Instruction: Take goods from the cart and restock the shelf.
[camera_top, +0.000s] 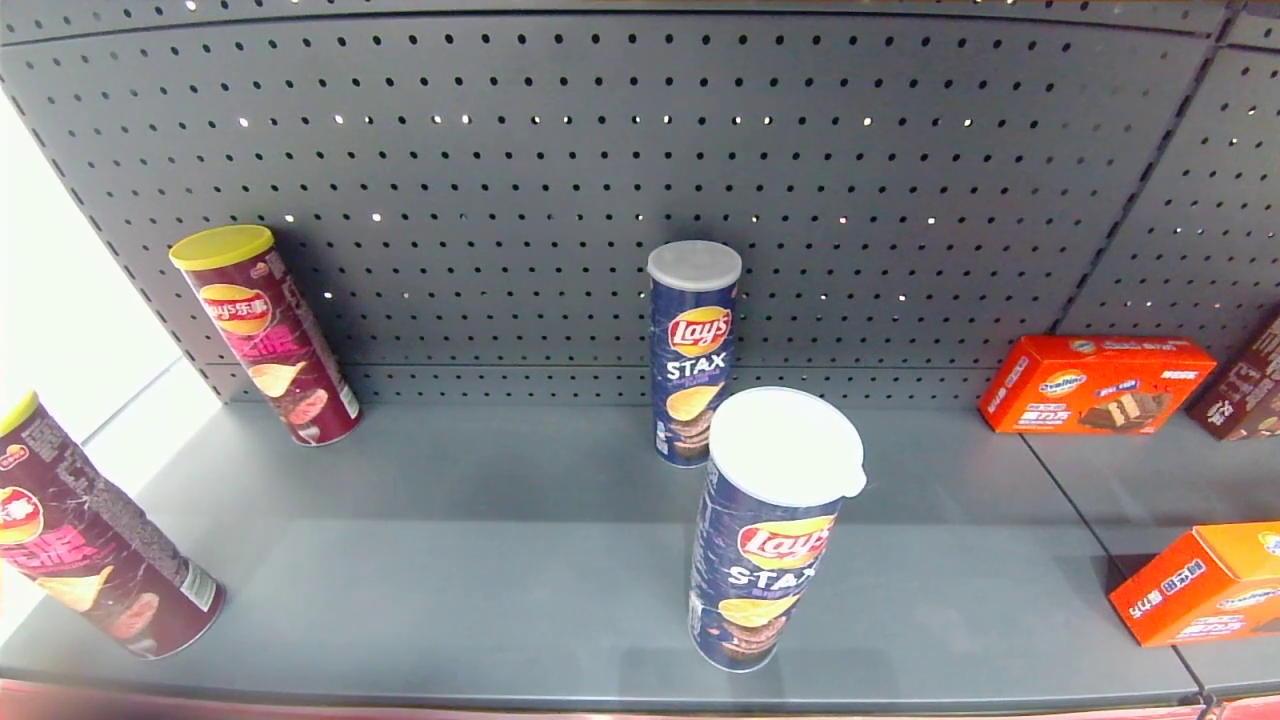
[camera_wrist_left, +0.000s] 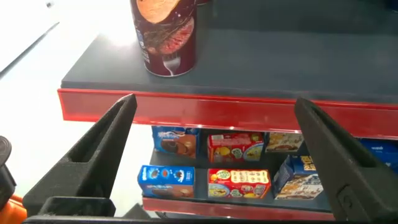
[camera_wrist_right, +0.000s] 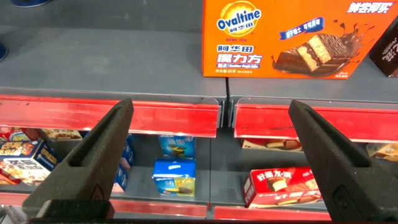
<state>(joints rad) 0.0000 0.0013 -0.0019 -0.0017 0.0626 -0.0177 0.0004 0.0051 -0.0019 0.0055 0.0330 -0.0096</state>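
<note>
the restocking was judged partly done. on the shelf (camera_top: 480, 590) a rear blue can (camera_top: 692, 350) was seen upright at the back near the middle, and a front blue can (camera_top: 765, 540) was stood just ahead of it, close to the front edge. a rear maroon can (camera_top: 268, 335) was placed at the back left, and a front maroon can (camera_top: 90, 540) by the front left corner. on the next section to the right, a rear orange box (camera_top: 1095, 385) and a front orange box (camera_top: 1200, 585) were stood on their long edges. the wide bare stretches between were taken as room for more goods. the left tool (camera_wrist_left: 214, 102) and right tool (camera_wrist_right: 210, 104) were held wide apart and empty before the red front edge (camera_wrist_left: 186, 109), so a further item from the cart was judged necessary. the blue cans were seen as tall, slim cylinders with pale lids, likely easily tipped.
</note>
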